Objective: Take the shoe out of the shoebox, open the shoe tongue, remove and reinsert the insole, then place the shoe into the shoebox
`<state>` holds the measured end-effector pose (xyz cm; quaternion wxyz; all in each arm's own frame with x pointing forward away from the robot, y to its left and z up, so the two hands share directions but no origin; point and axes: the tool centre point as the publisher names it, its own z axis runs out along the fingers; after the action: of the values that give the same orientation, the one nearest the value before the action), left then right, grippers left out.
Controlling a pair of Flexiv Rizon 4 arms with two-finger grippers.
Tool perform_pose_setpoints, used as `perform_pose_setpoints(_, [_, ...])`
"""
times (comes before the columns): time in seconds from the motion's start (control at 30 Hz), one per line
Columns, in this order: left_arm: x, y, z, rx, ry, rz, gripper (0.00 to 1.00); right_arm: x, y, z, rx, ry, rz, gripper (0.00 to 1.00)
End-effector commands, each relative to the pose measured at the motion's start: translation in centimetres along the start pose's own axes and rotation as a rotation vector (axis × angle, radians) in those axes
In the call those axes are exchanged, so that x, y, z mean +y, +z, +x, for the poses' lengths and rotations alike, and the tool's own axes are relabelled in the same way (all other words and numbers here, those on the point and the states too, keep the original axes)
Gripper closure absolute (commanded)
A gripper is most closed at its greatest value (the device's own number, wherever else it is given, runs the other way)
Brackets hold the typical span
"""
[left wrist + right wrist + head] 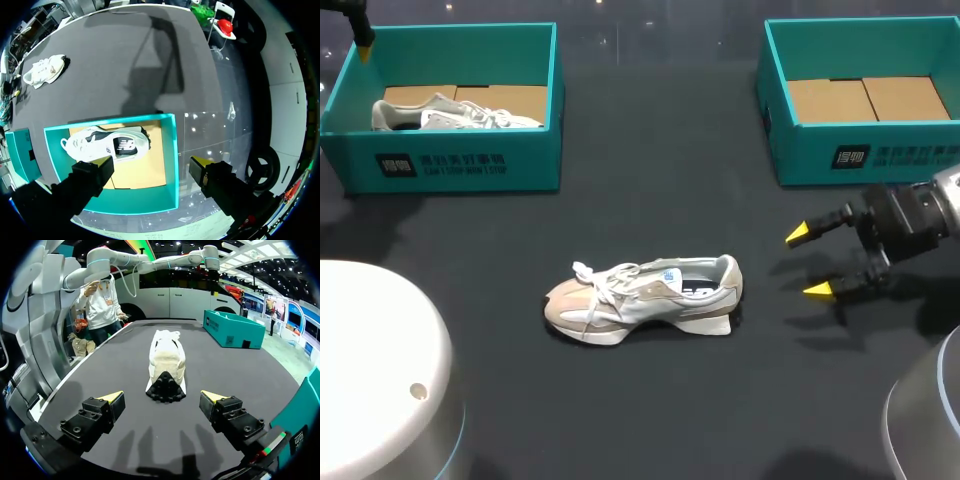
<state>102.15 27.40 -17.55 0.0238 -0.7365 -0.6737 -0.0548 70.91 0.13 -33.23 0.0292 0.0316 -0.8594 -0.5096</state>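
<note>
Your right jaws gape empty near the heel of the beige-and-white laced sneaker [645,297], upright on the black surface [650,400]; your left jaws hang open, empty, over the teal cardboard shoebox [450,170]. Work the sneaker single-handed and it may skid or tip.

desk [650,400] | black matte top, runs across all I see | soft grey shadows lie on it near my right side

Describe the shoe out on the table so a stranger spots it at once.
On the black table, the left shoebox and right shoebox, both teal, stand at the far corners. Nearer than them, mid-table, a beige-and-white sneaker stands on its sole, heel toward the open right gripper. The other sneaker lies inside the left shoebox; this one is on bare tabletop.
</note>
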Motion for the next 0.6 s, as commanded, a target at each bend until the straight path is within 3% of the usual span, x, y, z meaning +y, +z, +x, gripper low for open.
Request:
perform_pose_setpoints(0.03, [-0.1, 0.0, 0.0, 0.001, 0.001, -0.002, 0.0, -0.2, 0.4, 0.5, -0.016, -0.007, -0.005, 0.0])
perform_pose_setpoints(0.6, [-0.1, 0.0, 0.0, 0.001, 0.001, -0.002, 0.0, -0.4, 1.5, 1.3, -0.034, -0.044, -0.025, 0.0])
